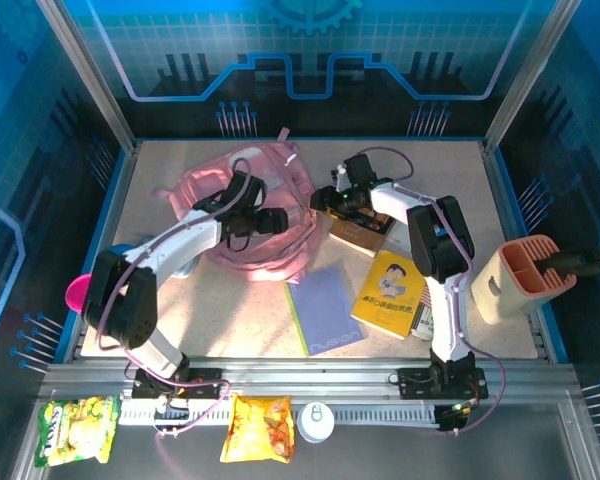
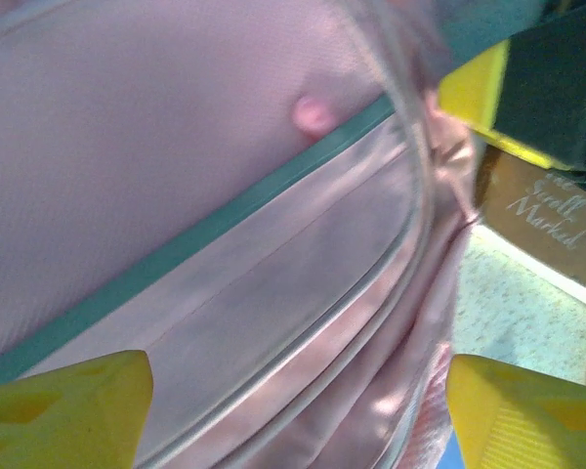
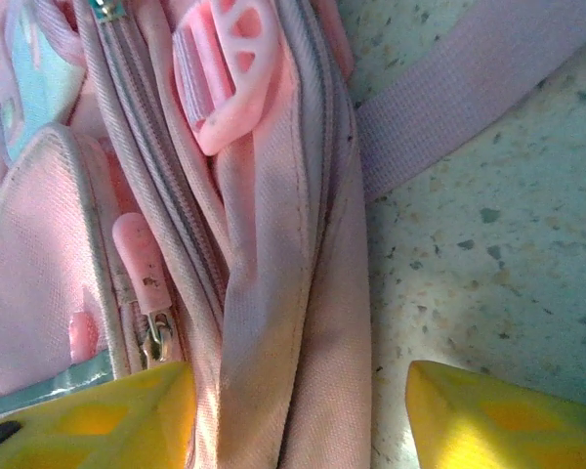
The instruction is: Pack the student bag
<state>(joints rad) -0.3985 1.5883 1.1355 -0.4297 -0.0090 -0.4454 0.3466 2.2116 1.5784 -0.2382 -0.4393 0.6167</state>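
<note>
Packing judged barely begun: left gripper (image 2: pixel 295 415) and right gripper (image 3: pixel 298 410), both spread open and empty, poised on the pink student bag (image 1: pixel 230 190) directly beneath their fingers, with brown book (image 1: pixel 358 236) just beside the right gripper, purple notebook (image 1: pixel 327 310) and yellow book (image 1: pixel 390 292) in front of it, all unpacked.

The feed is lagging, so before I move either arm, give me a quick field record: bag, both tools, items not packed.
bag: pink student bag, lying on the table, middle-left
left tool: open, over the bag's front panel
right tool: open, at the bag's zipped right edge
loose on table: purple notebook, yellow book, brown book under the right arm
right side: peach pencil holder
near rail: green snack packet, orange snack packet
</note>
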